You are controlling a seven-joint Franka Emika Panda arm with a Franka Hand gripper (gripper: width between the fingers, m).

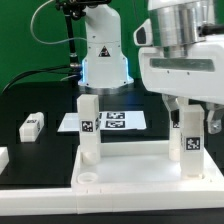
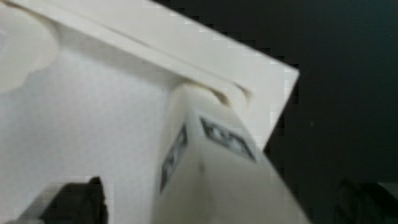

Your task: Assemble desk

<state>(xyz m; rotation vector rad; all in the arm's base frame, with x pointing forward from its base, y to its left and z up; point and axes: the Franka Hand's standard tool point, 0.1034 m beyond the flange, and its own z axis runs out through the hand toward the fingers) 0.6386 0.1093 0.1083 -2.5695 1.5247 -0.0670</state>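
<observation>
The white tabletop [image 1: 130, 172] lies rim-up at the front of the table. One white tagged leg [image 1: 88, 128] stands upright in its corner socket on the exterior view's left. A second tagged leg [image 1: 191, 142] stands upright in the corner on the exterior view's right. My gripper [image 1: 192, 120] is straight above this leg and straddles its top. In the wrist view the leg [image 2: 217, 150] runs down into the round socket [image 2: 217, 95] of the tabletop [image 2: 98, 120]. The dark fingers [image 2: 75, 202] stand on either side of it with a gap showing. The gripper [image 2: 222, 205] is open.
A loose white leg [image 1: 32, 125] lies on the black table at the exterior view's left, and another white part [image 1: 4, 158] shows at the left edge. The marker board [image 1: 105, 121] lies behind the tabletop. The robot's base [image 1: 105, 60] stands at the back.
</observation>
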